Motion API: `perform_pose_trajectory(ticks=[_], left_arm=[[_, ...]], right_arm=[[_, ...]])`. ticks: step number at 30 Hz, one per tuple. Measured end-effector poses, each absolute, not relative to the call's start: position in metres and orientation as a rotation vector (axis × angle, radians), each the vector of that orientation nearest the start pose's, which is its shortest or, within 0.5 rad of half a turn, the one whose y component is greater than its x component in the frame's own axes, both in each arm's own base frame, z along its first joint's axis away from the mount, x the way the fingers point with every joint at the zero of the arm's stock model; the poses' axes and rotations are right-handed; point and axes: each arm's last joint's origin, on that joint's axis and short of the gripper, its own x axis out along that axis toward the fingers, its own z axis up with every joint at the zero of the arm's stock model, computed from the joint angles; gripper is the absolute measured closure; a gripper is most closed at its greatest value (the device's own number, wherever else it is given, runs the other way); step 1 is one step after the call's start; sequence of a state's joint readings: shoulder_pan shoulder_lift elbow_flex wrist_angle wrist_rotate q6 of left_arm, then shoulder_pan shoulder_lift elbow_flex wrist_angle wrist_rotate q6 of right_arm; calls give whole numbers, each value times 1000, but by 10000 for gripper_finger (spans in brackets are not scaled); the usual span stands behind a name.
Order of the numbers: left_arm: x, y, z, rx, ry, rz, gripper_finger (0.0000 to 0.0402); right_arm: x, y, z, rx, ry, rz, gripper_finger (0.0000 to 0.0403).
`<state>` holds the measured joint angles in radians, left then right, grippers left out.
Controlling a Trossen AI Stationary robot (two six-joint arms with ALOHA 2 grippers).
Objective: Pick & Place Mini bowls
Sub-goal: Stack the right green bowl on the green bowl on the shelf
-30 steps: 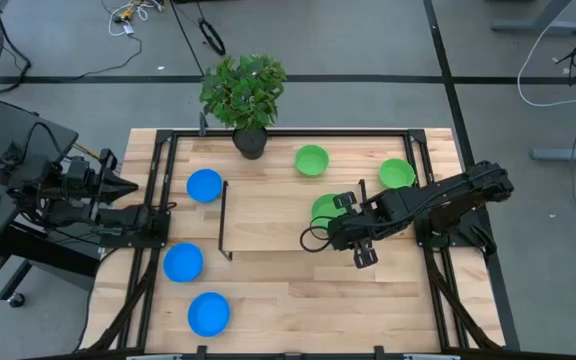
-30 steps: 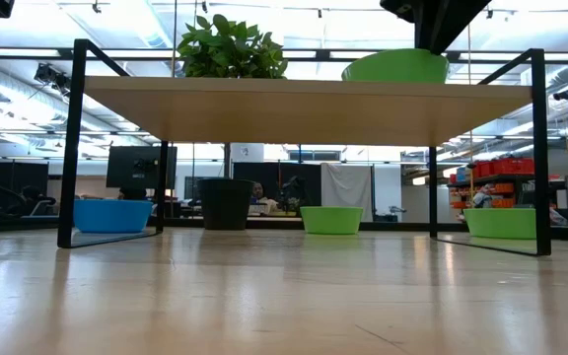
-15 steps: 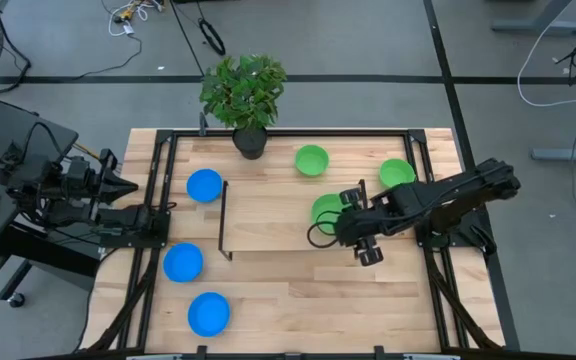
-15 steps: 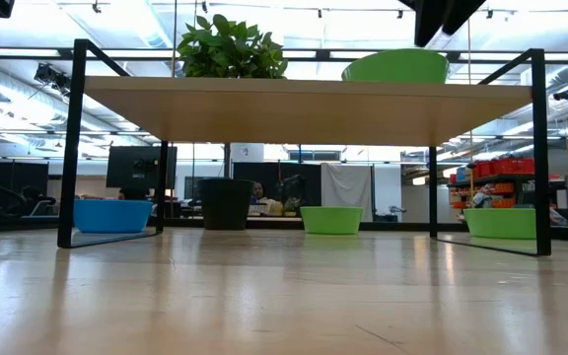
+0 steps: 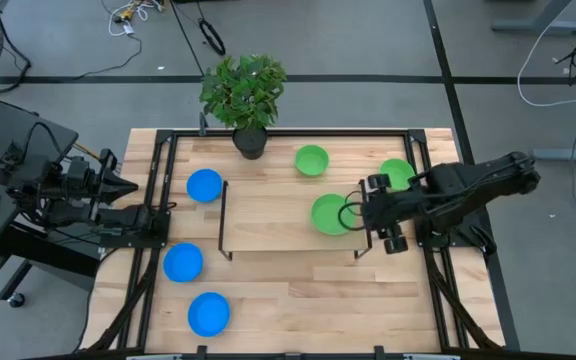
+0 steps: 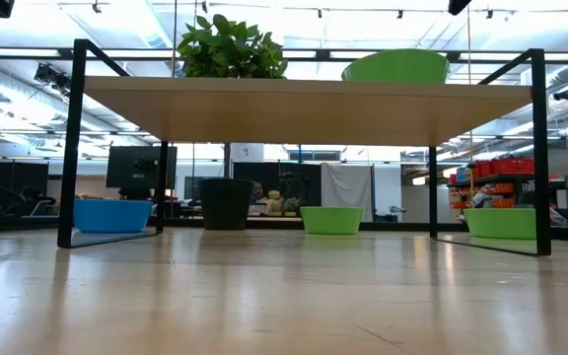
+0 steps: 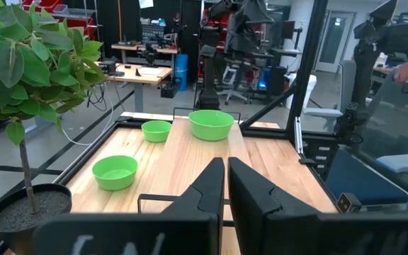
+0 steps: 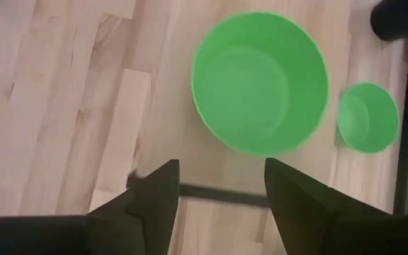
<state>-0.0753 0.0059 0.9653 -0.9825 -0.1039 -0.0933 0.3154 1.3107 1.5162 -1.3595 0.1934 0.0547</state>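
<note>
From above, the right gripper (image 5: 360, 214) hung over the raised wooden shelf (image 5: 268, 215), its 2 fingers spread wide and holding nothing, just beside a green bowl (image 5: 329, 214) that sat on that shelf. 2 more green bowls (image 5: 311, 160) (image 5: 396, 173) lay on the table (image 5: 298, 300) toward the far side, near the leafy plant (image 5: 244, 90) in its dark pot. 3 blue bowls (image 5: 204, 185) (image 5: 183, 263) (image 5: 209, 313) sat on the left half of the table. The left gripper (image 5: 161, 212) waited at the left edge, pinched shut and empty.

At table height, the shelf showed as a pale plank on a thin black metal frame, with 1 green bowl (image 6: 394, 66) on top and other bowls on the glossy tabletop beneath.

Past the left wrist, 2 dark fingers (image 7: 207, 188) pressed together, with 3 smooth round green bowls beyond them on light wood planks.

Past the right wrist, 2 dark fingers (image 8: 154, 202) stood well apart above the shelf's edge, clear of the shallow green bowl (image 8: 259, 81).
</note>
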Motion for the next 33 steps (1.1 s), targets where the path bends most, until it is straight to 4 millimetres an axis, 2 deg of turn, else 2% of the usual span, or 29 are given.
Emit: perform_pose_trajectory(ticks=[12, 20, 33], left_arm=[[-56, 7, 338, -91, 22, 30, 378], [-56, 7, 338, -91, 21, 30, 378], [-56, 7, 338, -91, 21, 30, 378]], right_arm=[[186, 17, 390, -99, 1159, -120, 192], [182, -16, 391, 97, 1166, -341, 192], [179, -55, 383, 452, 1178, -700, 192]])
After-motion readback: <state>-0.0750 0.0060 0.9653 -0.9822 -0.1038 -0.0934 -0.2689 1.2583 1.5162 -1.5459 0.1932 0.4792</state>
